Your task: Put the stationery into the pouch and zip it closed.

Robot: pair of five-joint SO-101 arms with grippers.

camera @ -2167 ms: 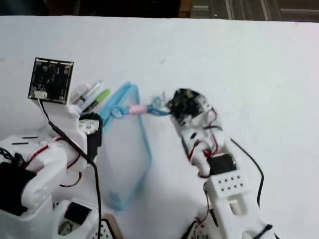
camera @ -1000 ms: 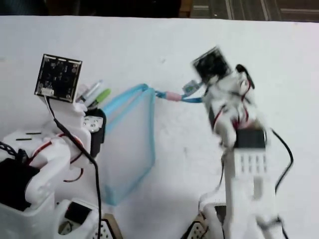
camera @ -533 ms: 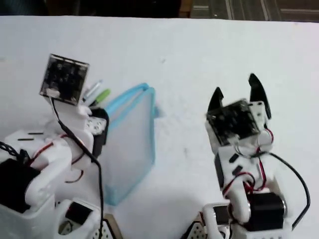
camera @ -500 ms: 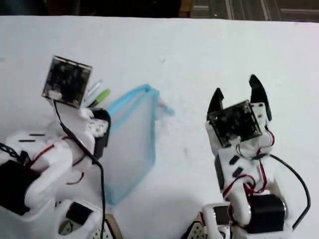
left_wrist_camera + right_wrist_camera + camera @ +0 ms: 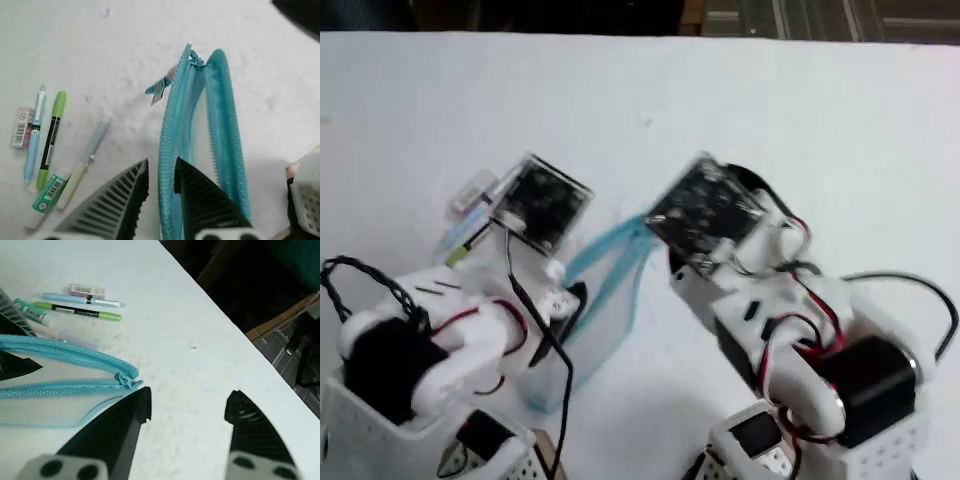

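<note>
Pinching pouch lip: your left end effector, nearly closed. Right end effector spread wide, empty – near zipper end. Pens on worktop beside pouch.

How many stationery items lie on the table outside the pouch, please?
5 beside the pouch: an eraser, a blue pen, a green highlighter, a pale pen and a green-labelled tube. Others may be hidden.

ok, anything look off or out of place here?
Nothing damaged or spilled. The pouch stands on edge, zip open, one lip pinched by the left gripper. The stationery lies on the table beside it. The right gripper is open near the zip's end.
</note>
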